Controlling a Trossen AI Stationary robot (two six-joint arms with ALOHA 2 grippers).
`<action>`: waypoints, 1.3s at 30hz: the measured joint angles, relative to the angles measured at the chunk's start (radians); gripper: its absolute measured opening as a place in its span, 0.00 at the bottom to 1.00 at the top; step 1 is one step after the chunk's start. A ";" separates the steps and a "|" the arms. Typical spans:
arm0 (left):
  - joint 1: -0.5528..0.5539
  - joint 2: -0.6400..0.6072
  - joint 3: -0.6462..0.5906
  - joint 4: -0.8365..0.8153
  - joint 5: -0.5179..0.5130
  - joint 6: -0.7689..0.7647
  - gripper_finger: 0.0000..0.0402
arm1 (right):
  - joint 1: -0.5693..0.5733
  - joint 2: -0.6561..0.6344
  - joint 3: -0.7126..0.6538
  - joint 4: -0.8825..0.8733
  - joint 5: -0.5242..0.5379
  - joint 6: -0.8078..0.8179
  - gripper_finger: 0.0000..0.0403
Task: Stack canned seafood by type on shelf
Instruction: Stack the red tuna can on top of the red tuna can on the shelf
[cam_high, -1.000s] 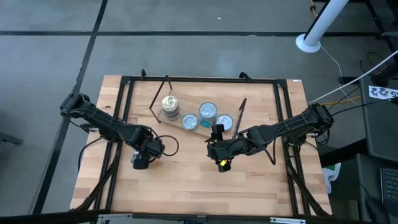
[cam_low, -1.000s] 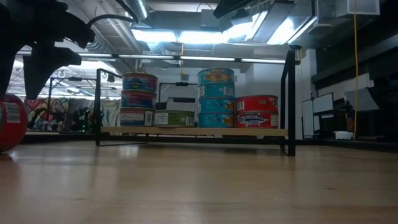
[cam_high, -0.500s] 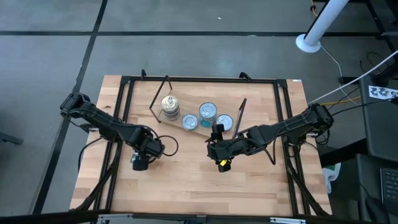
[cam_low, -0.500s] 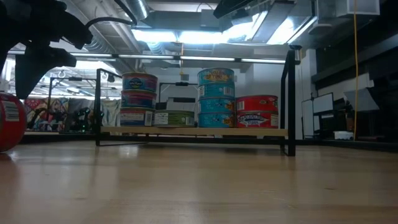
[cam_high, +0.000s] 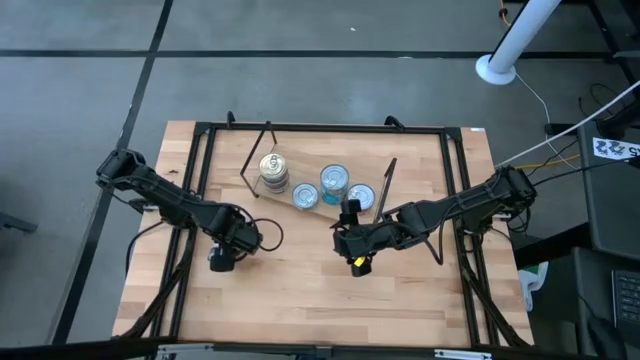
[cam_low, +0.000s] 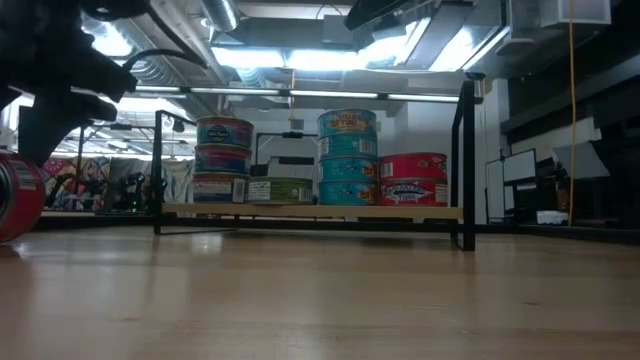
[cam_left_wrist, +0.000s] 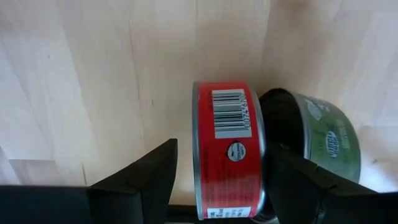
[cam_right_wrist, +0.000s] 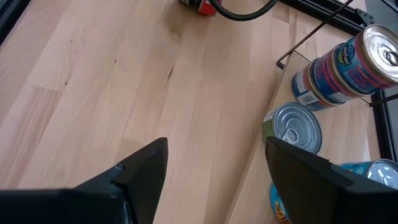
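Left gripper (cam_left_wrist: 217, 180) spread wide around red tin (cam_left_wrist: 227, 149) on edge beside green tin (cam_left_wrist: 326, 146), off shelf (cam_low: 310, 212); rigid, slick, likely rolls, pinch flat lids; right gripper (cam_right_wrist: 214, 180) open, empty

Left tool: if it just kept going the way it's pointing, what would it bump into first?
The left tool is open with a red can lying on its side between its fingers, so it would meet that first. A green can sits right beside it; exact depth is unclear.
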 joint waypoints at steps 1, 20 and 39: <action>0.000 0.000 -0.002 0.000 -0.002 0.000 0.55 | 0.000 0.000 0.000 -0.006 0.000 0.000 0.67; 0.006 0.000 0.012 0.068 -0.085 0.064 0.35 | 0.000 -0.177 0.000 -0.215 0.000 0.058 0.67; 0.082 0.018 0.214 0.782 -0.407 0.555 0.37 | 0.000 -0.435 0.000 -0.329 0.095 0.083 0.67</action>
